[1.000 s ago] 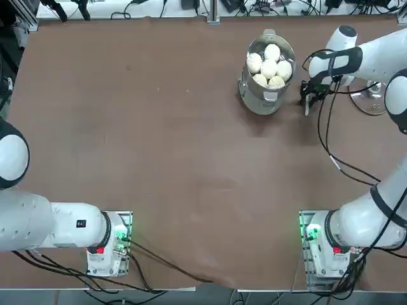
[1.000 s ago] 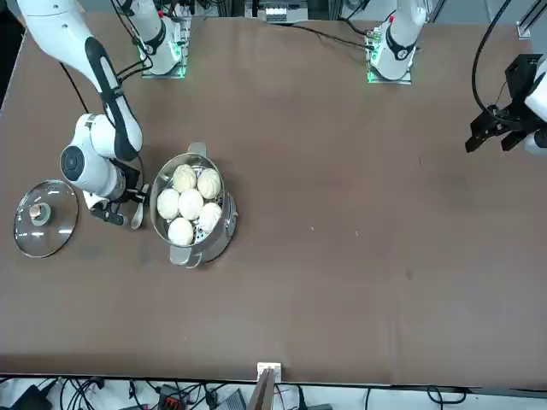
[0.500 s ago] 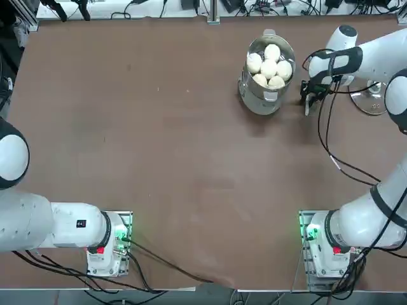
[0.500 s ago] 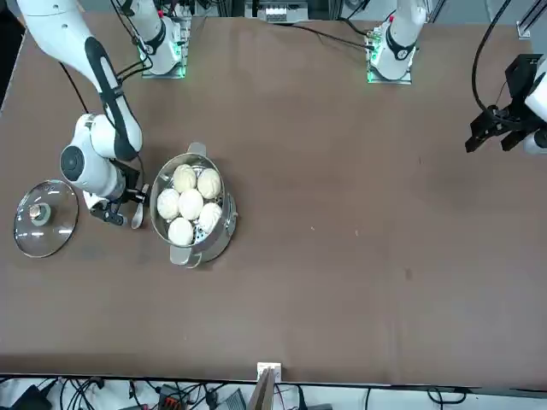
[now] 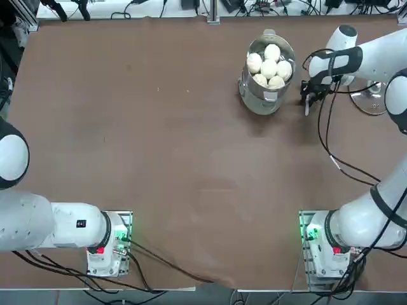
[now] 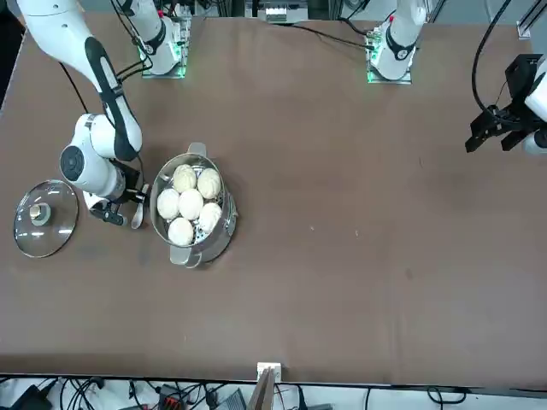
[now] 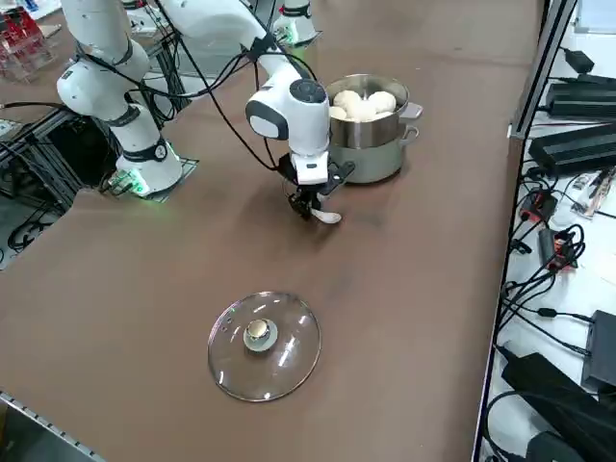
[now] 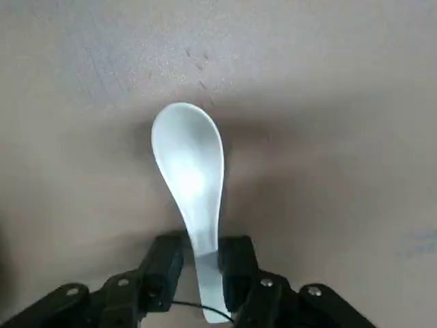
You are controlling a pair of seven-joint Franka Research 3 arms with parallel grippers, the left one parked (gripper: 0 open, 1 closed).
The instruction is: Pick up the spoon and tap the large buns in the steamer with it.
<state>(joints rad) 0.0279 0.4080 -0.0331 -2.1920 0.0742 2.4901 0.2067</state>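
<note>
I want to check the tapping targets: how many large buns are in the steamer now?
6 large buns, all inside the steamer: one at the far rim, three across the middle, two near the front; more may be hidden underneath.

Glossy white spoon (image 8: pixel 189 171), shiny steel steamer (image 5: pixel 262 95).

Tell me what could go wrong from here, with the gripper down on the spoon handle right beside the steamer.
1. The right gripper pinches only the handle end of the spoon, so the bowl could tip or slip out as it lifts.
2. The steamer stands close beside the gripper; a low sideways swing might knock its wall instead of clearing the rim.
3. The large buns sit packed together, so a hard tap could dent one.
</note>
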